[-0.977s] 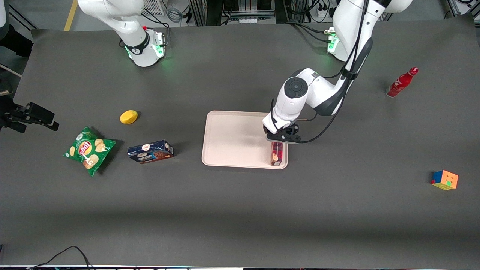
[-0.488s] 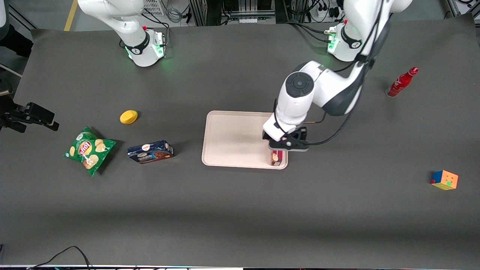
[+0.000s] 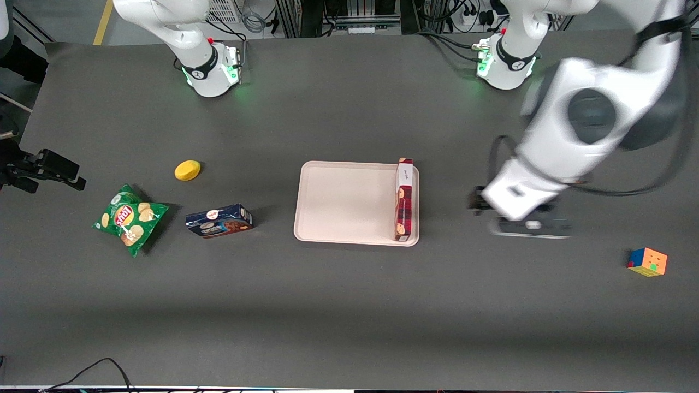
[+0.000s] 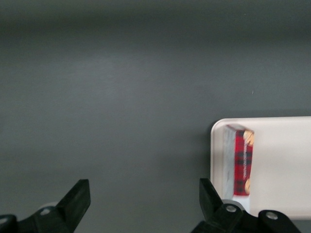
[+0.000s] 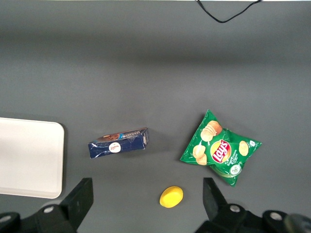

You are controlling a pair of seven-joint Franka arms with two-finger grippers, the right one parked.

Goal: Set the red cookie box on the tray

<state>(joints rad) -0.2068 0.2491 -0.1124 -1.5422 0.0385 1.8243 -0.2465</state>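
Gripper [image 3: 527, 224] has left the tray [image 3: 338, 202], now center-right, released and empty; red cookie box [image 3: 404, 199] placed, task apparently done.

On the counter [image 3: 338, 305] lie one tray [image 3: 338, 202], one red cookie box [image 3: 404, 199], one dark blue cookie box [image 3: 219, 221], one green chip bag [image 3: 130, 218] and one yellow lemon-like piece [image 3: 187, 170]. There is also one colored puzzle cube [image 3: 647, 262]. One tool [image 3: 527, 225] hangs above the counter toward the working arm's end, its two fingers [image 4: 77, 199] spread wide apart.
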